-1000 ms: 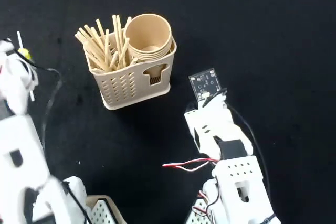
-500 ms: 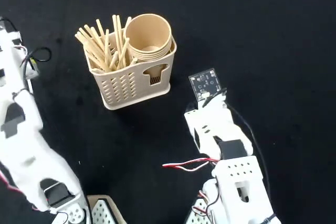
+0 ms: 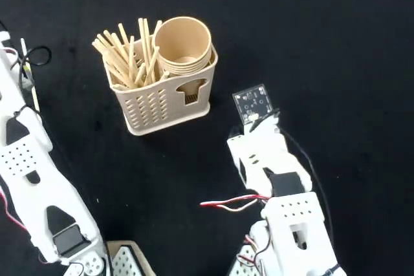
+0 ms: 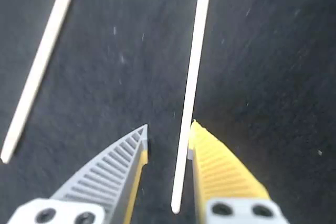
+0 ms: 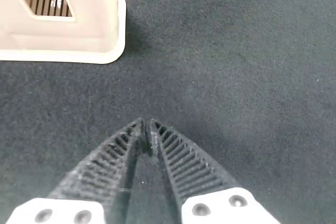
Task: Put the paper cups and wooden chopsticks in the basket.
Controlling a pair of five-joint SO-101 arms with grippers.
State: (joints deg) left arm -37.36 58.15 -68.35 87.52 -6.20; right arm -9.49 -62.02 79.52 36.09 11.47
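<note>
A beige slotted basket (image 3: pixel 165 105) stands left of the table's middle. It holds a stack of paper cups (image 3: pixel 184 43) and a bundle of wooden chopsticks (image 3: pixel 126 56). My left arm (image 3: pixel 26 159) stretches along the table's left edge. Its gripper (image 4: pixel 169 127) is open and low over the black cloth. One loose chopstick (image 4: pixel 191 98) lies between its fingers, close to the yellow finger (image 4: pixel 215 166). A second loose chopstick (image 4: pixel 39 66) lies off to the side. My right gripper (image 5: pixel 146 125) is shut on nothing, just short of the basket's corner (image 5: pixel 79 30).
The right arm (image 3: pixel 272 166) is held still above the cloth right of the basket, with red and white wires (image 3: pixel 226 203) looping beside it. Cables lie along the table's far edge. Open black cloth spreads to the right.
The left arm has swung out and stretched along the left edge, with its wrist come down over the loose chopsticks. The right arm and the basket have not moved.
</note>
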